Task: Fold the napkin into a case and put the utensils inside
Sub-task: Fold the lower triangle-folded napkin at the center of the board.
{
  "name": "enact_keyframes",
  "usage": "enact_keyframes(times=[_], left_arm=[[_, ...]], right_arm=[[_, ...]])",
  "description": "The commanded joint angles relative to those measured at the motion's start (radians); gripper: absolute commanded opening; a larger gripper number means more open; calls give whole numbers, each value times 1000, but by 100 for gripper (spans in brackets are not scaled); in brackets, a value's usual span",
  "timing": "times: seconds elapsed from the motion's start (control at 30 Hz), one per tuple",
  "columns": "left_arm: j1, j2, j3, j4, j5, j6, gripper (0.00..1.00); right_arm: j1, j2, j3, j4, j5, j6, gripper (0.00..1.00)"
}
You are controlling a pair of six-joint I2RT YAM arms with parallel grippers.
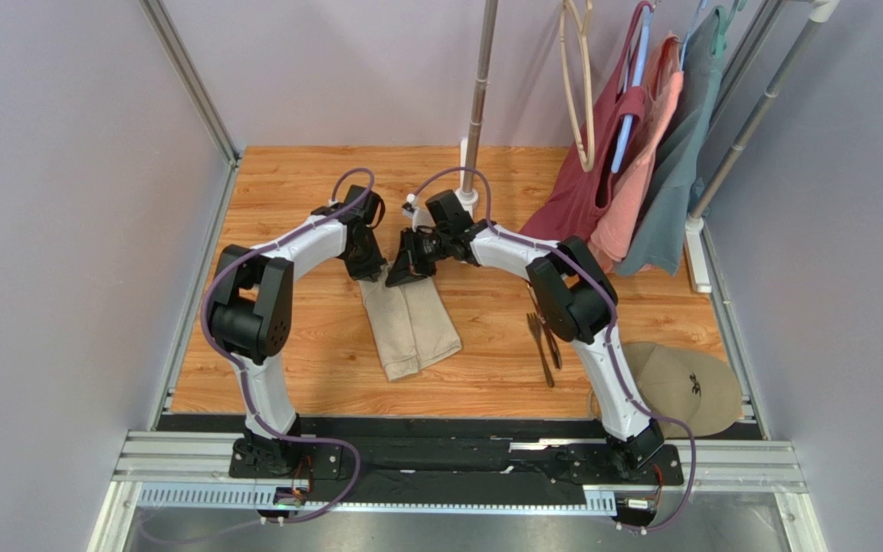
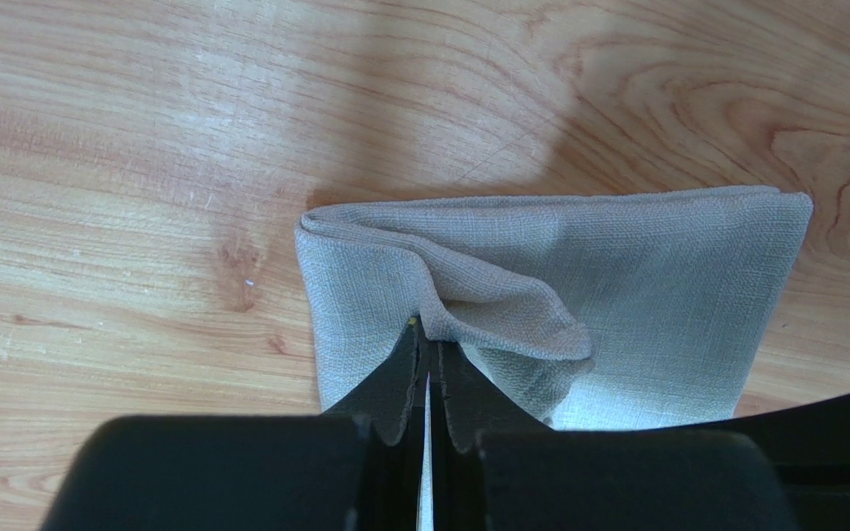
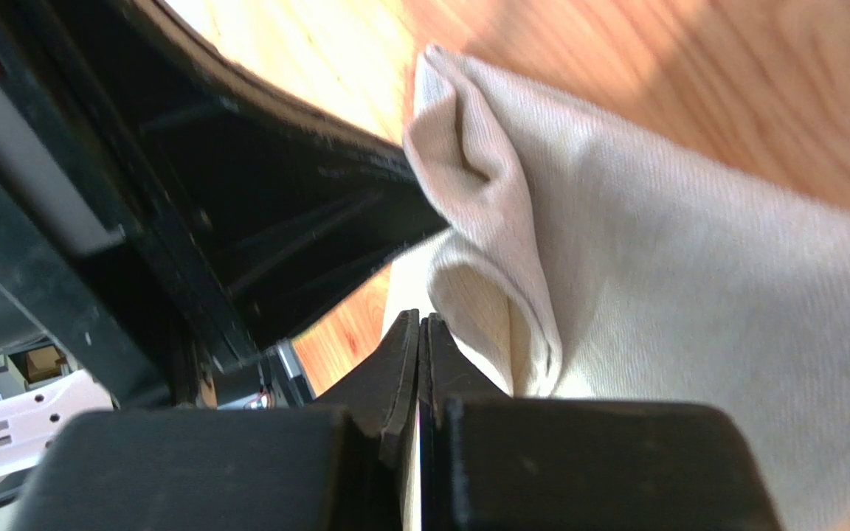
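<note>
Our left claw (image 2: 426,345) and right claw (image 3: 420,332) each pinch a thin pleat at the 12 o'clock edge of the napkin (image 1: 414,331); we fear uneven pulling could slip it free, skewing the fold.

A wooden table (image 1: 296,196) is carrying everything. A beige napkin (image 1: 412,328), folded into a narrow oblong, is lying near the middle, with one short end pointing toward the near edge and the far end bunching up a little. Dark brown utensils (image 1: 544,343) are lying close together to the napkin's right, apart from it. A tan cap (image 1: 688,391) is sitting at the near right corner, overlapping the table's edge. A metal pole (image 1: 478,104) is standing at the far side.
</note>
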Motion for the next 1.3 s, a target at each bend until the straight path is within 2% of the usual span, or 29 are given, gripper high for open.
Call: enact_keyframes(times=[0.0,0.37,0.63,0.8,1.0,1.1,1.13,1.27], left_arm=[[0,-18,37,4,27,-11,0],[0,-34,40,1,36,21,0],[0,-27,46,27,76,18,0],[-2,19,47,68,183,7,0],[-2,52,43,67,182,29,1],[0,34,26,76,174,27,8],[1,23,18,81,174,27,13],[6,-20,-6,93,162,18,22]], right_arm=[[7,36,90,25,17,10,0],[-8,99,154,-47,128,-53,0],[-16,54,90,-60,208,-81,0],[-23,59,81,-43,211,-74,0],[-38,16,65,-52,199,-74,0],[-49,-36,45,-58,198,-73,2],[-51,-45,41,-60,193,-76,3],[-51,-77,33,-64,164,-74,7]])
